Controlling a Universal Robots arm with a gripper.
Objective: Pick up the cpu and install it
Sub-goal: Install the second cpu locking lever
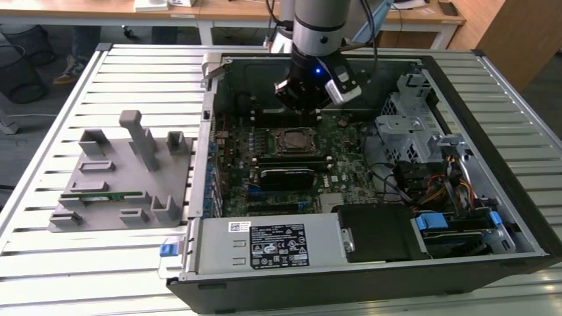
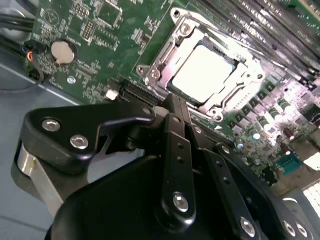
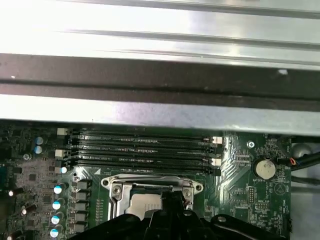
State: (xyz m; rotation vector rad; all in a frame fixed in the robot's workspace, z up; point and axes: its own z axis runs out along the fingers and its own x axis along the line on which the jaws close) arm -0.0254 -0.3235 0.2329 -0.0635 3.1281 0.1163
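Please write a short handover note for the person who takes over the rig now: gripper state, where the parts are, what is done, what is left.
Gripper: fingers closed together, holding nothing, hanging just above the socket inside the computer case.
The cpu: lying flat in the socket on the motherboard; it shows in both wrist views.
Done: cpu picked up and set in place.
Left: the socket frame looks unlatched, though I cannot be sure.
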